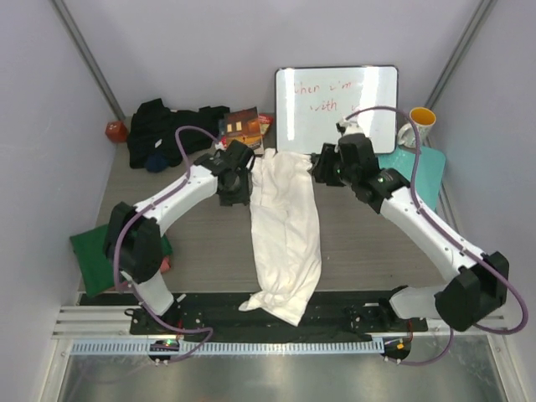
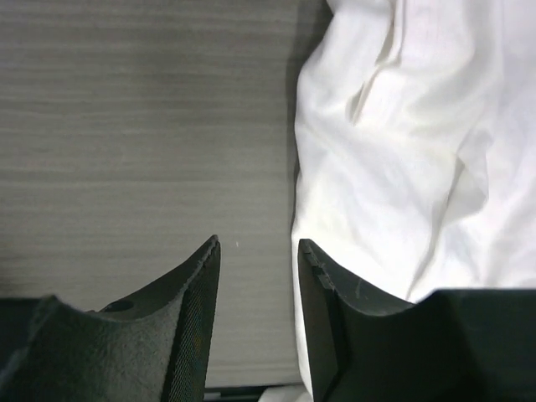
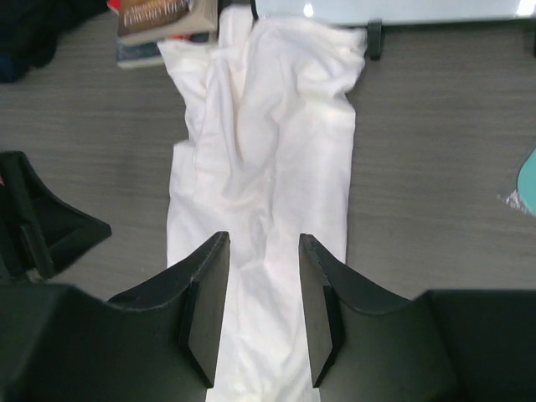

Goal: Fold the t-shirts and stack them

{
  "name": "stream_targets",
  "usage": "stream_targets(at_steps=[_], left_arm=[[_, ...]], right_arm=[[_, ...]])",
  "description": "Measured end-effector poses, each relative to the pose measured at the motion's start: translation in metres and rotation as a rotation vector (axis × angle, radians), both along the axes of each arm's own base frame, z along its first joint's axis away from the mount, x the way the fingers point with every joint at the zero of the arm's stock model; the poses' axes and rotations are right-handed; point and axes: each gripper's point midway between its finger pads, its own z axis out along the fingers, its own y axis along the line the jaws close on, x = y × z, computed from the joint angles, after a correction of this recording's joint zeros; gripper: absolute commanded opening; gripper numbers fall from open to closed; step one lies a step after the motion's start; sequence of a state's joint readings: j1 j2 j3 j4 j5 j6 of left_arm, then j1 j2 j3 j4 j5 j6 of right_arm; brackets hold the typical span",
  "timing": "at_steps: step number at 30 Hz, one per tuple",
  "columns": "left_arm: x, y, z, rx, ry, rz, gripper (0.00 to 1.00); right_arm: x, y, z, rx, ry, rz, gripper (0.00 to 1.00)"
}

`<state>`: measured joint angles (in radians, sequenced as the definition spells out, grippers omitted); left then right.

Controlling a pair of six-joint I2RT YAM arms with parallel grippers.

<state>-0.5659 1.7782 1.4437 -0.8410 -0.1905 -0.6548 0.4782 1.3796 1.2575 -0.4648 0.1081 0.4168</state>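
Observation:
A white t-shirt (image 1: 285,234) lies folded into a long narrow strip down the middle of the table, and its near end drapes over the front edge. My left gripper (image 1: 234,188) is open and empty, just off the strip's far left edge. In the left wrist view it (image 2: 258,243) is over bare table with the shirt (image 2: 402,151) beside the right finger. My right gripper (image 1: 322,172) is open and empty at the strip's far right. In the right wrist view it (image 3: 264,239) hangs above the shirt (image 3: 268,126). A black t-shirt (image 1: 163,130) lies crumpled at the back left. A dark green t-shirt (image 1: 96,251) lies at the left edge, with a bit of salmon pink (image 1: 165,264) beside it.
Books (image 1: 243,126) and a whiteboard (image 1: 335,105) stand just behind the shirt's far end. A teal mat (image 1: 423,172) and a yellow cup (image 1: 421,117) are at the back right. A red object (image 1: 115,130) sits at the back left.

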Motion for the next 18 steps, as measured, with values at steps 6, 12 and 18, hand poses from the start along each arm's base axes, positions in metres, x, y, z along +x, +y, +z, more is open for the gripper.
stream_targets(at_steps=[6,12,18], left_arm=[[-0.055,0.002,-0.014,-0.116,0.068,-0.034,0.44],[-0.117,0.0,-0.058,-0.106,0.241,-0.082,0.44],[-0.153,-0.014,-0.067,-0.147,0.285,-0.143,0.44]], right_arm=[[-0.083,0.002,-0.088,-0.02,0.203,0.067,0.45],[-0.173,0.005,-0.148,-0.046,0.407,0.149,0.46],[-0.204,0.019,-0.131,0.028,0.408,0.177,0.49]])
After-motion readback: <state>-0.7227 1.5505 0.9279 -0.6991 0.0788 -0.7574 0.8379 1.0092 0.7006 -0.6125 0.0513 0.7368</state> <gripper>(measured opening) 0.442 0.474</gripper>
